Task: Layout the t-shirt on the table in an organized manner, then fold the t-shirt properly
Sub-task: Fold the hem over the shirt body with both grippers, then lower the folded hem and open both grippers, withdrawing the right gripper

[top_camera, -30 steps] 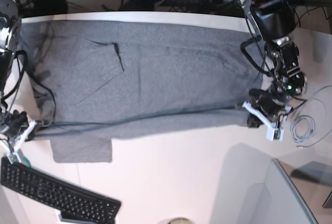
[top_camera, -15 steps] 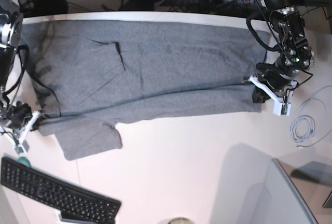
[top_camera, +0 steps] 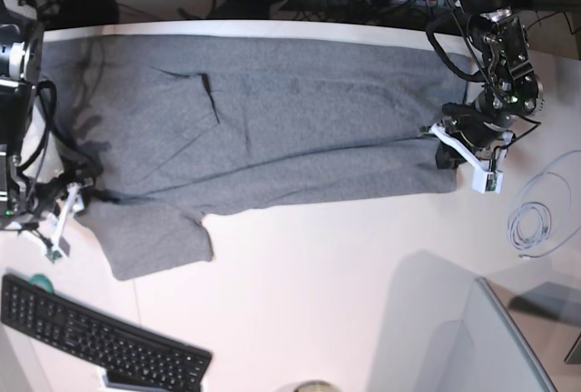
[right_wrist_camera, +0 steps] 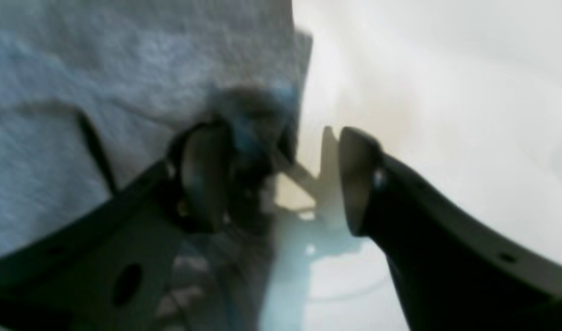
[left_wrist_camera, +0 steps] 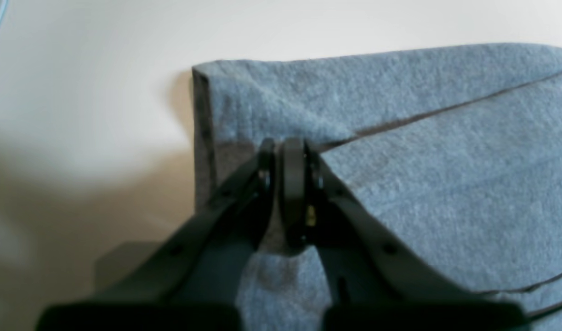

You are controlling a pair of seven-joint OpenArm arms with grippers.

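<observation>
The heather-grey soft knit t-shirt (top_camera: pixel 263 124) lies spread across the far half of the smooth white counter (top_camera: pixel 327 292), its long upper edge running along the counter's far edge. A lengthwise fold line crosses the fabric, and one short sleeve (top_camera: pixel 154 240) projects toward the near edge at the left end as the base view shows it.

The left gripper (left_wrist_camera: pixel 285 151) sits at the shirt's corner at the counter's right end in the base view. Its jaws are pressed together on a pinch of the grey fabric where the folded layer's dark edge meets them.

The right gripper (right_wrist_camera: pixel 281 177) stands at the opposite end of the shirt, just beside the sleeve. Its jaws are spread apart: one finger (right_wrist_camera: pixel 202 174) lies over the grey fabric, the other over bare counter. No cloth is seen clamped between them.

A black keyboard (top_camera: pixel 100 338) rests at the near-left corner of the counter, apart from the shirt. A coiled pale cable (top_camera: pixel 531 224) lies near the right edge.
</observation>
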